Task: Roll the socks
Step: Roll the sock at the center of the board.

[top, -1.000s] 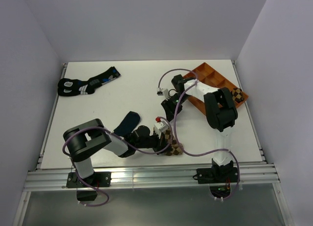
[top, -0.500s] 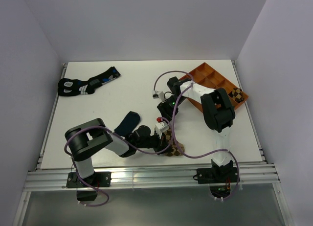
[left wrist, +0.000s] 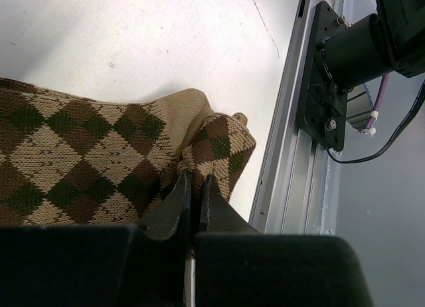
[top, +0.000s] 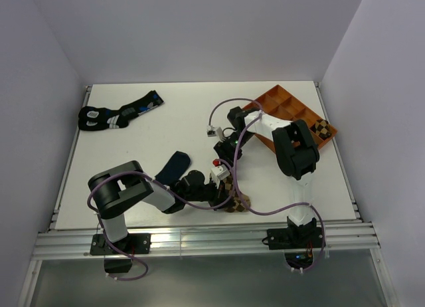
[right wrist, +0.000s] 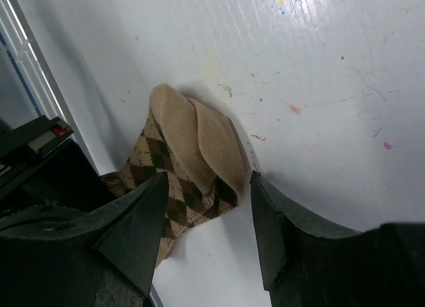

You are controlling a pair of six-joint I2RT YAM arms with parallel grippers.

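Observation:
The tan sock with the brown argyle pattern (top: 237,202) lies bunched near the table's front edge. My left gripper (top: 222,195) lies low over it. In the left wrist view the sock (left wrist: 80,147) fills the lower left, and the left gripper (left wrist: 194,179) is shut on a fold of it. My right gripper (top: 224,154) hangs just behind that spot. Seen from the right wrist, the right gripper (right wrist: 207,187) is open, its jaws straddling the sock's folded tan end (right wrist: 186,137) without touching it. The plain navy sock (top: 174,166) lies flat just behind the left forearm.
Black socks with blue and white markings (top: 119,113) lie at the back left. An orange tray (top: 282,104) at the back right holds a rolled argyle bundle (top: 322,129). The metal rail (left wrist: 292,154) runs just past the sock at the table's front edge.
The right gripper has shifted left and nearer to the argyle sock, and its jaws have opened wider. The left gripper has stayed shut on the sock.

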